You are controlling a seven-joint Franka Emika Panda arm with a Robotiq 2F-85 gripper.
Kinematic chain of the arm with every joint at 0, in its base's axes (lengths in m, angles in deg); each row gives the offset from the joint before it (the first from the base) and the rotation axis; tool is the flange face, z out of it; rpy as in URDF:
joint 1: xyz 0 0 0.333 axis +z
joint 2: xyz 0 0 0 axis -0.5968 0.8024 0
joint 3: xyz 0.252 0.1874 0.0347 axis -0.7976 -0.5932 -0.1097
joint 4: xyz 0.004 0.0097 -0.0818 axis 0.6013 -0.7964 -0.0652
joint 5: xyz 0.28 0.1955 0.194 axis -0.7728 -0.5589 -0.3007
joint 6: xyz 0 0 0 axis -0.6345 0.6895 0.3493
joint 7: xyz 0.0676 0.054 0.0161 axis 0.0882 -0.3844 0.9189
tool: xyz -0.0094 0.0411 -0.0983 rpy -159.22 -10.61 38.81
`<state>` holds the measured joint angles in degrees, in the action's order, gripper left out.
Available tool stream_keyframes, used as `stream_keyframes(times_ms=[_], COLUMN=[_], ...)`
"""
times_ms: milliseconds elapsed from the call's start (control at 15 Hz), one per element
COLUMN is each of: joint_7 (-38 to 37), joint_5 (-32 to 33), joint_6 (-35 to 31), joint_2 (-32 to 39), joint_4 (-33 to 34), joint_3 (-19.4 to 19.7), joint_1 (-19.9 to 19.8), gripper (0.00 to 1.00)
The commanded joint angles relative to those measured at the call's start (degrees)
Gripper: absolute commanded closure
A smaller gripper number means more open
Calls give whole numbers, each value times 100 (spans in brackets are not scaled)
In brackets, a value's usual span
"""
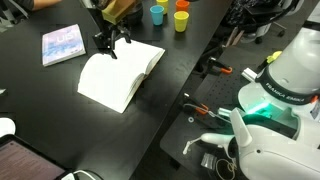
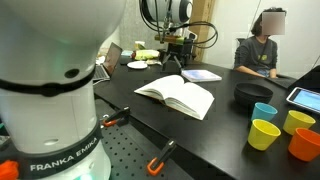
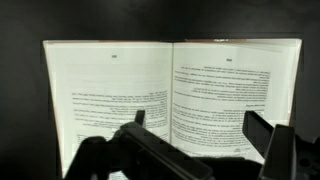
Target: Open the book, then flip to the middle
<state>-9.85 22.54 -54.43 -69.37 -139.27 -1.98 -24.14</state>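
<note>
The book (image 1: pixel 118 75) lies open on the black table, white pages of dark text facing up. It also shows in an exterior view as the book (image 2: pixel 180 95), and it fills the wrist view, the book (image 3: pixel 170 95), with its spine running down the middle. My gripper (image 1: pixel 112 42) hangs well above the book's pages, seen also as the gripper (image 2: pixel 176 55). In the wrist view the gripper (image 3: pixel 197 122) is open, its two dark fingers spread wide over both pages with nothing between them.
A thinner blue-purple book (image 1: pixel 62 44) lies beside the open one. Coloured cups (image 1: pixel 168 15) stand at the table's far edge, and cups (image 2: pixel 278 128) and a dark bowl (image 2: pixel 253 95) show in an exterior view. A seated person (image 2: pixel 262 45) is behind the table.
</note>
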Motion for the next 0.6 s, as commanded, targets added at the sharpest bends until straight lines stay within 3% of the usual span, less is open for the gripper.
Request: stream_keyframes(times_ms=[0, 533], joint_7=[-484, -520], joint_5=[363, 319], joint_6=[96, 92], joint_2=[-263, -146], joint_4=[-88, 7], joint_3=[141, 112], joint_1=[-18, -85], gripper=[0, 0])
